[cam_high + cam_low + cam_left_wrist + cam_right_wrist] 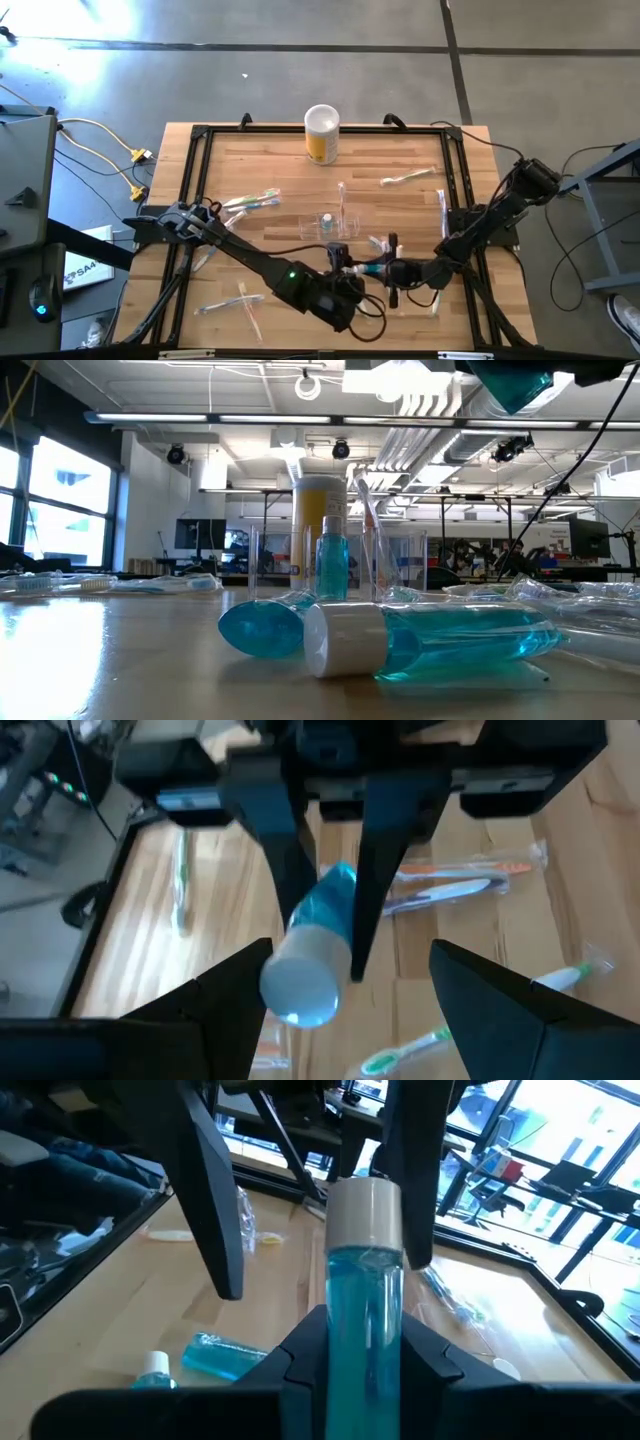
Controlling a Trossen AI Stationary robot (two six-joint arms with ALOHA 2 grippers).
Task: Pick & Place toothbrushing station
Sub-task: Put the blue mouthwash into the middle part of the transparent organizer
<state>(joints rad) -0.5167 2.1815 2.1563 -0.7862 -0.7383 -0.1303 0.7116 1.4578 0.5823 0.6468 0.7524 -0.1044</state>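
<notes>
The wooden table (270, 170) has a black frame around its edge. Two dark arms reach in over the near side and meet close to the middle.

The yellow canister (321, 134) with the white top stands upright near the far edge, away from the arms.

The clear plastic holder (328, 224) stands in the middle of the table. A small teal bottle (331, 563) stands upright in it, as far as the low view lets one tell.

The right gripper (392, 271) is closed tight on a teal tube (366, 1315) with a white cap. The tube sticks out past the fingers and is up off the table. The left gripper (338, 262) is partly open, and its two fingers (232, 1005) sit on either side of the tube's capped end. They do not touch it.

In the low view, another teal tube (430, 639) with a white cap lies on its side on the wood, close to the camera. One more teal tube (262, 627) lies just behind it.

Thin pale toothbrushes in clear wrappers lie flat all over the table. One toothbrush (410, 178) is near the far right, and another toothbrush (250, 202) is to the left of the holder.
</notes>
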